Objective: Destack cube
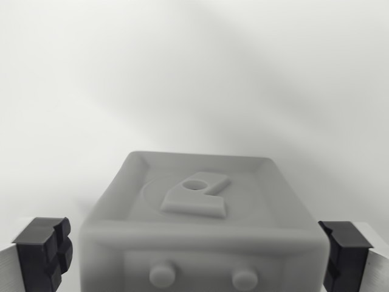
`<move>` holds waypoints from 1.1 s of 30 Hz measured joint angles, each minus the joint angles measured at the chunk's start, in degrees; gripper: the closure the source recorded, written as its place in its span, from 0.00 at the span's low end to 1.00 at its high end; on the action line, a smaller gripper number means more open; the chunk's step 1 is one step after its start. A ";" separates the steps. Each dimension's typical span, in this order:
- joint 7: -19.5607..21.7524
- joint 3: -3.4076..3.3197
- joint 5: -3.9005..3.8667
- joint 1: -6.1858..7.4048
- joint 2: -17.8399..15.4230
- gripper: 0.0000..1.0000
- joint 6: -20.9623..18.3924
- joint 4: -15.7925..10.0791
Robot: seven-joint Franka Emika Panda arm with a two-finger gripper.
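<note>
wrist view: cube (200, 225) sits between the spread fingers (42, 252) of the hand (194, 255), a small gap at the left only, not yet gripped. judgement: close straight in, then lift.

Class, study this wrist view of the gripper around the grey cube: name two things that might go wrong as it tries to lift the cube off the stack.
1. The cube nearly fills the open gripper. With a visible gap on the left side only, uneven closing could push it sideways instead of clamping it.
2. The cube's edges look rounded and its front carries raised studs, so the black pads might slip during the lift.
Whatever lies beneath the cube is hidden, so a lower cube could be dragged along.
</note>
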 joint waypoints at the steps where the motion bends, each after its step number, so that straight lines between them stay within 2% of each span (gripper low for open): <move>1: 0.00 0.00 0.00 0.00 -0.12 0.00 -0.08 -0.03; 10: -0.01 0.00 0.00 0.00 -3.75 0.00 -2.64 -0.89; 18: -0.08 0.08 0.06 -0.03 -8.57 0.00 -6.27 -1.98; 33: -0.33 0.11 0.39 -0.03 -20.46 0.00 -16.64 -3.31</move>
